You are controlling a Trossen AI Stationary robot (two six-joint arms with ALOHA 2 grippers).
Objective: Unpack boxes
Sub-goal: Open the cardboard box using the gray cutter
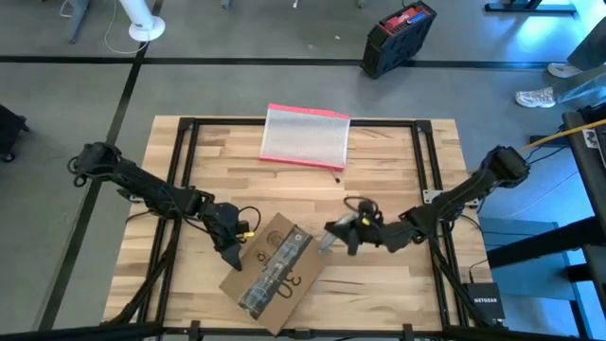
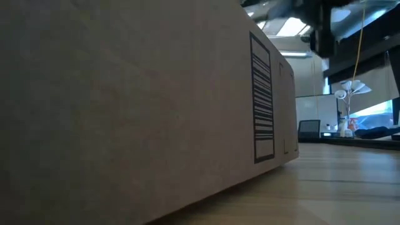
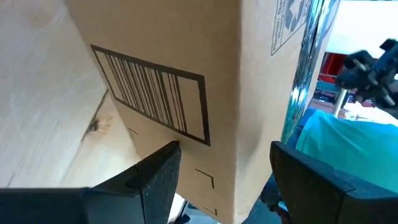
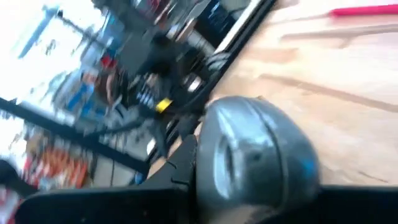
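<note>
The brown corrugated cardboard box [image 1: 270, 273] with black tape strip lies flat, well apart from the clear pouch with pink-red edge [image 1: 305, 136]. A corner of the box is straddled by the part-open left gripper [image 3: 221, 177], nothing clamped yet. Beside the box, a grey metallic tool [image 1: 329, 237] is held in the nearly closed right gripper [image 1: 343, 230]. The box is judged light, stiff, easily dented; its edges should be gripped.

Clear pink-edged pouch [image 1: 305, 136] on table [image 1: 398, 180], black-red case [image 1: 399, 36] beyond
</note>
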